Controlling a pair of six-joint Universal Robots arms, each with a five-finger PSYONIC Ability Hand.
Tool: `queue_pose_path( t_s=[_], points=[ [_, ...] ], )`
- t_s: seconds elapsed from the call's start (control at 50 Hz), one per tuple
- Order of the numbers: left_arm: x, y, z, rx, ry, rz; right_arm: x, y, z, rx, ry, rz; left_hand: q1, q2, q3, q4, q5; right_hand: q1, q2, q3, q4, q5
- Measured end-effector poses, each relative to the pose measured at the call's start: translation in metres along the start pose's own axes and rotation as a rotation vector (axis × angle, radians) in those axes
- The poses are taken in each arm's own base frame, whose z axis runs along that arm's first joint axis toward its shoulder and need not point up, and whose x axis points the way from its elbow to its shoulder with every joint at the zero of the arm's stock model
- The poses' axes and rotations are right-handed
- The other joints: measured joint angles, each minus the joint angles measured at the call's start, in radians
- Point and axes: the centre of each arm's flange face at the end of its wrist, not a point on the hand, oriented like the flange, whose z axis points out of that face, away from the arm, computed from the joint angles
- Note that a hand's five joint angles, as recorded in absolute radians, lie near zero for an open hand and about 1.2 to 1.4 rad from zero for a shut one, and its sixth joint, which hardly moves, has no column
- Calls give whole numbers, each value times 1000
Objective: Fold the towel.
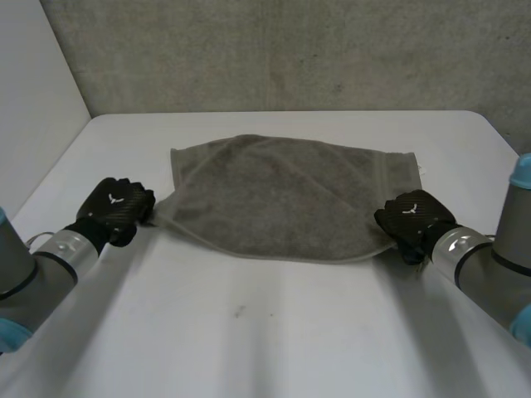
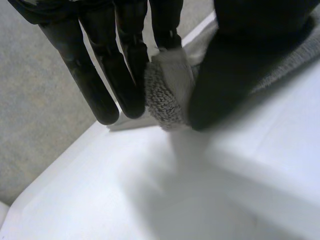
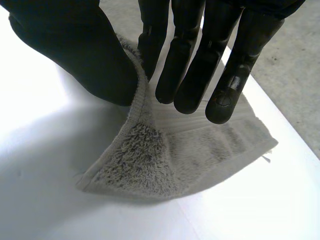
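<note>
**Near Corners Pinched, Fold Not Yet Made**

Nearest the camera, the black left hand (image 1: 116,211) was closed on the near-left corner of the grey terry-cloth towel (image 1: 282,195). In the left wrist view a small bunch of that corner was pinched between thumb and fingers. The black right hand (image 1: 412,217) was set at the near-right corner. There the hem was nipped between the thumb and the nearest finger, and the other fingers were held straight above the cloth. Between the hands the towel was spread across the middle of the white table (image 1: 249,332), slightly askew, with its far edge laid towards the wall.

Little cloth was judged to be held by either hand, the right especially. A corner could be lost as it is raised, and the fold would then be left lopsided. Because the towel was laid askew, the near corners could be set down off the far ones unless both hands are carried evenly. The middle could also be bunched by the pile dragging on the table.

The table was matt white, marked by a faint dark speck (image 1: 239,312) near its front. Behind it a rough grey concrete wall (image 1: 290,50) was seen.
</note>
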Motion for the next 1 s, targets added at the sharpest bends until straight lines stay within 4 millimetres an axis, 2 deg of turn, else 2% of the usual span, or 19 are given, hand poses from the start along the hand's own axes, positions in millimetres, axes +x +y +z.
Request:
queue_pose_path(
  t_s=[0.02,0.04,0.06,0.08,0.12,0.18,0.22,0.38,0.52,0.62,0.8,0.88,1.0],
  points=[
    [-2,0,-2,-11,0,5,1,0,-3,1,5,4,-225,-171,-169,-190,-200,0,0,0,0,0],
    [-2,0,-2,-11,0,5,1,0,-3,1,5,4,-225,-171,-169,-190,-200,0,0,0,0,0],
    [-4,-1,-6,-28,5,7,5,-1,-7,6,19,13,-399,-382,-379,-386,-394,0,0,0,0,0],
    [-4,-2,-8,-36,12,5,7,-2,-9,11,29,23,-526,-499,-484,-506,-515,0,0,0,0,0],
    [-4,-6,-12,-47,27,-3,14,-3,-13,24,57,59,-565,-543,-543,-565,-562,0,0,0,0,0],
    [0,-14,-19,-62,59,-24,24,-4,-17,43,95,140,-777,-762,-758,-780,-789,0,0,0,0,0],
    [3,-20,-23,-69,75,-35,29,-5,-19,55,112,195,-814,-800,-801,-822,-828,0,0,0,0,0],
    [8,-39,-31,-49,84,-78,37,-9,-23,84,129,300,-857,-845,-842,-865,-874,0,0,0,0,0],
    [13,-52,-32,-42,37,-259,36,-14,-26,106,109,313,-857,-845,-842,-865,-874,0,0,0,0,0],
    [18,-55,-33,-53,11,-324,35,-14,-27,106,100,312,-857,-842,-840,-862,-870,0,0,0,0,0],
    [31,-70,-43,-66,-7,-409,31,-10,-27,97,87,307,-728,-707,-707,-727,-733,0,0,0,0,0],
    [28,-93,-56,-34,-20,-499,30,-10,-27,95,85,304,-800,-779,-779,-801,-809,0,0,0,0,0],
    [22,-109,-66,7,-57,-541,29,-9,-27,92,82,304,-844,-829,-829,-850,-858,0,0,0,0,0]
  ],
)
